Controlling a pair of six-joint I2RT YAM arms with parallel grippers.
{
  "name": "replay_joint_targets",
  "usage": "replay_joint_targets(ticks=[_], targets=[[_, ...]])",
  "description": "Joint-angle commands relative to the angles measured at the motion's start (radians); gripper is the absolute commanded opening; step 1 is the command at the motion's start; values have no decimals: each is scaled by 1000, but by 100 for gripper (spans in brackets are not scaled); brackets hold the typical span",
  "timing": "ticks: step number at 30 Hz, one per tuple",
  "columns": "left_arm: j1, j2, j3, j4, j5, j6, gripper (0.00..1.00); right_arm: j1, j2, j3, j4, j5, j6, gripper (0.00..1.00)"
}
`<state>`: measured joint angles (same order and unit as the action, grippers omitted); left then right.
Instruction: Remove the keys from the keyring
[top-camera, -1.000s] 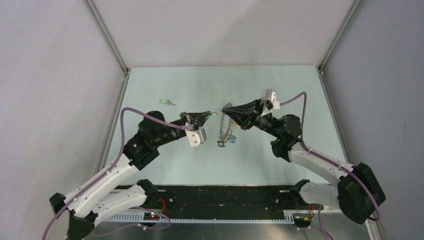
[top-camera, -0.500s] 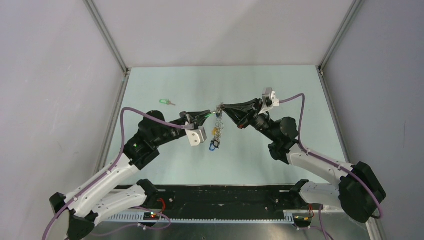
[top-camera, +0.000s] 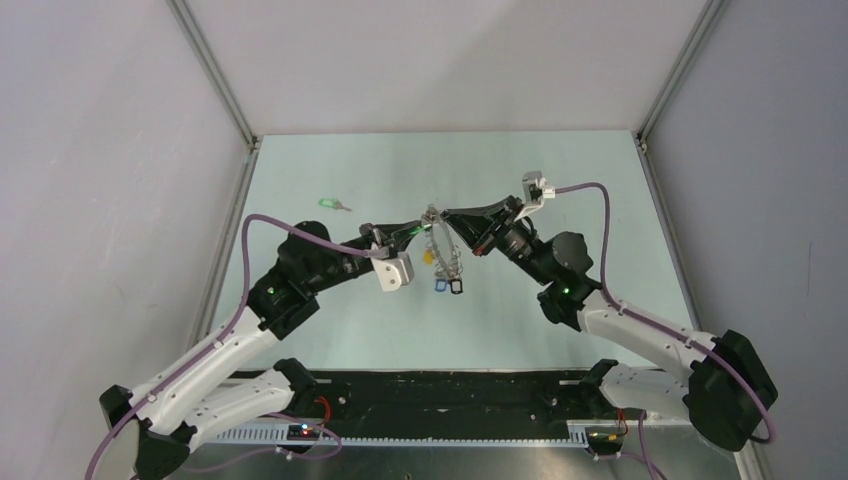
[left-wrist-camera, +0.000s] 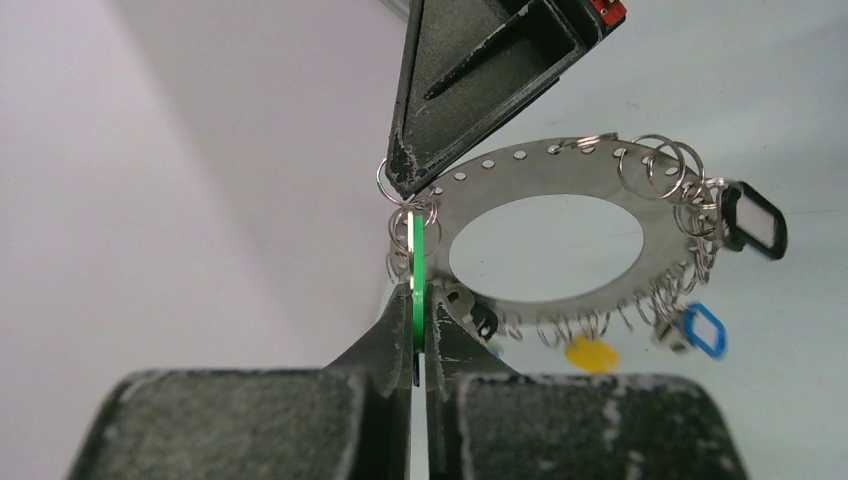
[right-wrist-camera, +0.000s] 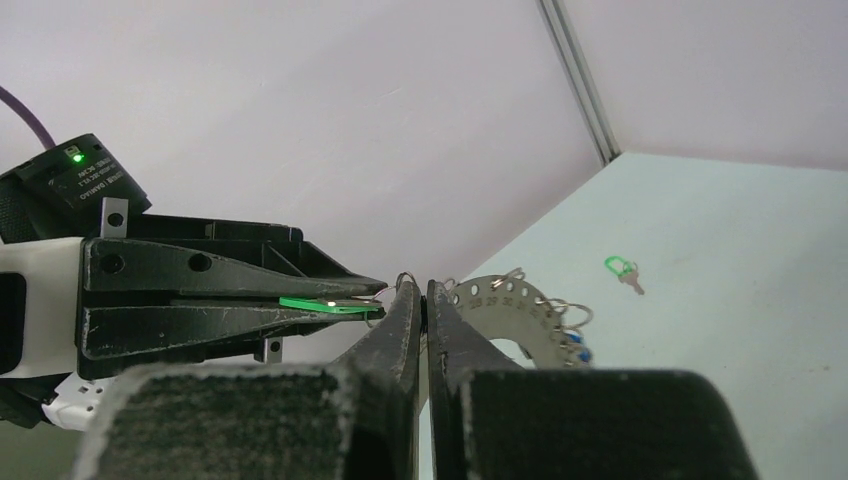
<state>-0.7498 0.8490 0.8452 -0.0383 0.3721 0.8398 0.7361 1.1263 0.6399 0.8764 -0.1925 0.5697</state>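
The keyring (left-wrist-camera: 560, 168) is a flat silvery perforated ring held in the air between both arms; in the top view it hangs edge-on (top-camera: 449, 250). My right gripper (right-wrist-camera: 422, 290) is shut on a small wire loop at the keyring's rim (right-wrist-camera: 500, 312). My left gripper (left-wrist-camera: 418, 292) is shut on a green-headed key (left-wrist-camera: 416, 262) still linked to the ring by a small wire loop. Black (left-wrist-camera: 752, 217), blue (left-wrist-camera: 703, 330) and yellow (left-wrist-camera: 590, 353) keys dangle from the ring's lower edge. The two gripper tips nearly touch, left (top-camera: 420, 229) and right (top-camera: 441, 214).
A loose green key (top-camera: 331, 205) lies on the pale green table (top-camera: 560, 180) at the back left, also in the right wrist view (right-wrist-camera: 622, 270). Grey walls with metal frame posts (top-camera: 215, 75) close in the table.
My right gripper has hardly shifted, still holding the keyring. The ring has turned and its hanging keys have swung. The left arm has hardly moved.
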Motion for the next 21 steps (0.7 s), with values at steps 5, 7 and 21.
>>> replay_joint_targets(ticks=[5, 7, 21], targets=[[5, -33, 3, -6, 12, 20, 0, -33, -53, 67, -121, 124, -61, 0], [5, -35, 3, -6, 10, 20, 0, -33, -57, 67, -143, 95, -89, 0], [5, -43, 0, -6, 2, 25, 0, -36, -54, 66, -229, -60, -209, 0]])
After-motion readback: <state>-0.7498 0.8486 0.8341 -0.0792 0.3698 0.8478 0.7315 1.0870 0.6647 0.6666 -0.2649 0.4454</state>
